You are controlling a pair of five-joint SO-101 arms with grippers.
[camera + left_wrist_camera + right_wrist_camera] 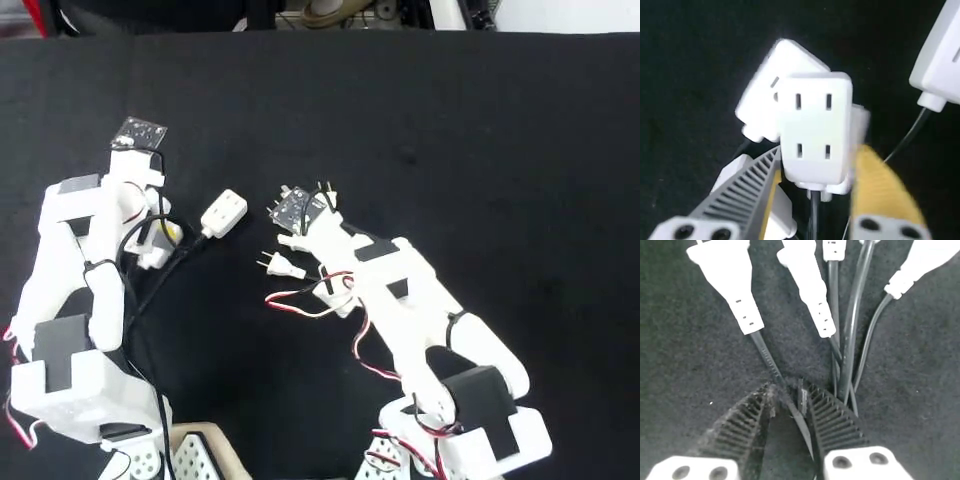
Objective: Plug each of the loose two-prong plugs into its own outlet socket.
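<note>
In the left wrist view a white outlet block (815,135) with two pairs of slots faces the camera, and my left gripper (812,192) is closing on it between a grey finger (747,185) and a yellow finger (880,190). A second white block (760,100) sits just behind it. From above, the left gripper (158,240) is beside another outlet (224,213) lying on the cloth. My right gripper (790,400) is shut on the thin black cable (767,357) of a white plug (730,275). A loose two-prong plug (283,266) lies by the right gripper (305,215).
Black cloth covers the table (480,150). Several black cables (850,330) and more white plugs (807,285) bunch together ahead of the right gripper. A further outlet (940,55) with its cord lies beside the one between the left fingers. Red and white servo wires (310,300) trail by the right arm.
</note>
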